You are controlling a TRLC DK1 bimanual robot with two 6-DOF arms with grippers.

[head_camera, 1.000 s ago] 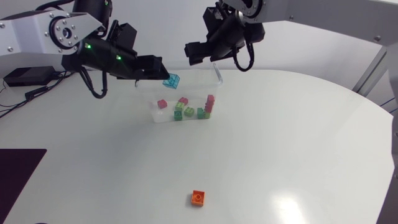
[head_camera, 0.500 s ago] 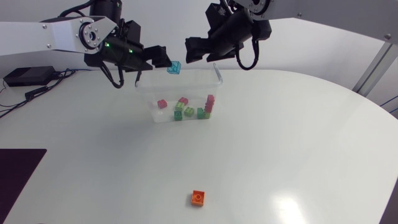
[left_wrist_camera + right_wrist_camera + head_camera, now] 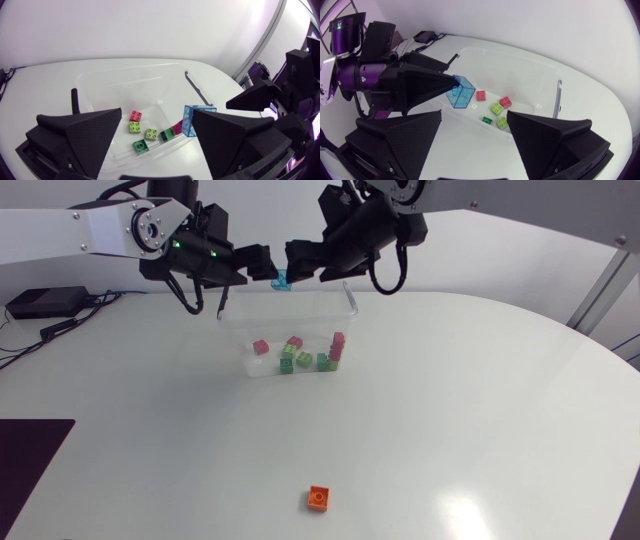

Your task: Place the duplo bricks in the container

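A clear blue brick point(image 3: 282, 281) hangs above the far rim of the clear plastic container point(image 3: 350, 300). It clings to the tip of one finger of my left gripper point(image 3: 262, 268). In the left wrist view the brick point(image 3: 192, 120) lies against one finger only, and the left gripper point(image 3: 157, 114) stands wide open. My right gripper point(image 3: 305, 265) is open too, just to the right of the brick and facing it. The right wrist view has the brick point(image 3: 460, 92) ahead of the right gripper point(image 3: 474, 115). Several pink and green bricks point(image 3: 300, 355) lie in the container. An orange brick point(image 3: 319, 498) sits near the table's front.
A black box point(image 3: 40, 302) with cables lies at the rear left of the table. A dark mat point(image 3: 30, 465) covers the front left corner. White table surface point(image 3: 480, 400) stretches to the right and front of the container.
My left gripper has carried the blue brick up and back, from over the container to above its far rim. The right gripper has shifted left, closer to the brick.
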